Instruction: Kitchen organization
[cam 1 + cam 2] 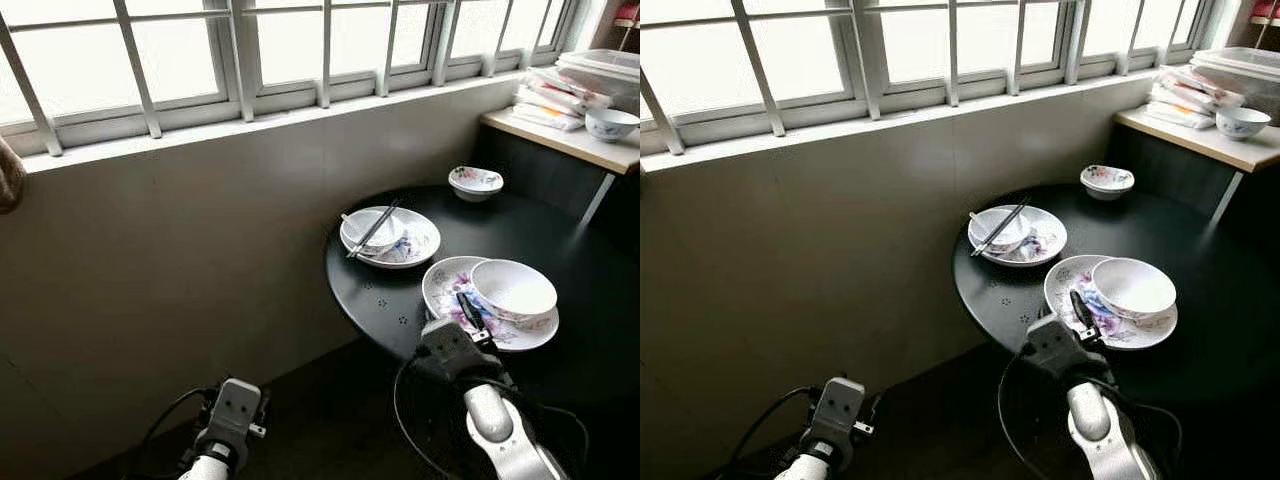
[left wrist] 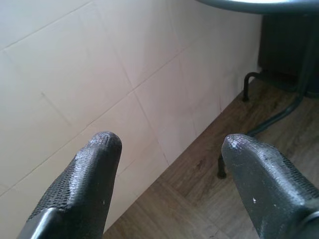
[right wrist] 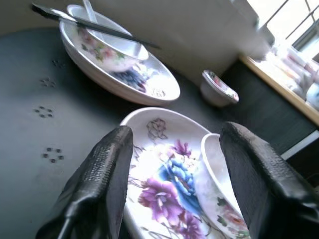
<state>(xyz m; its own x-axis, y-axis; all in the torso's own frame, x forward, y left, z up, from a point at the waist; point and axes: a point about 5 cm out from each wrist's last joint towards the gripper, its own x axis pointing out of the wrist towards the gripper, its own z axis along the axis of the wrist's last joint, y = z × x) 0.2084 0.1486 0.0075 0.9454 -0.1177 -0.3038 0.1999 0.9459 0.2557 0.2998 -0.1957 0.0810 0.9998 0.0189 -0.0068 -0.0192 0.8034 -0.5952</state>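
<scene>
Flowery plate (image 1: 455, 300) at the table's (image 1: 400, 300) near edge.
Released right pincer (image 3: 174, 164) should close gently on its rim; left pincer (image 2: 169, 164) hangs released.

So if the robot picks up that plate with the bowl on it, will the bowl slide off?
Probably, if it tilts. The white bowl sits loose on the glossy flowered plate, off to one side. Both look smooth, likely slippery. The open right end effector hovers over the plate.

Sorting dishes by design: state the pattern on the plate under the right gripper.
Purple and blue flowers on the white plate; clearest in the right wrist view.
</scene>
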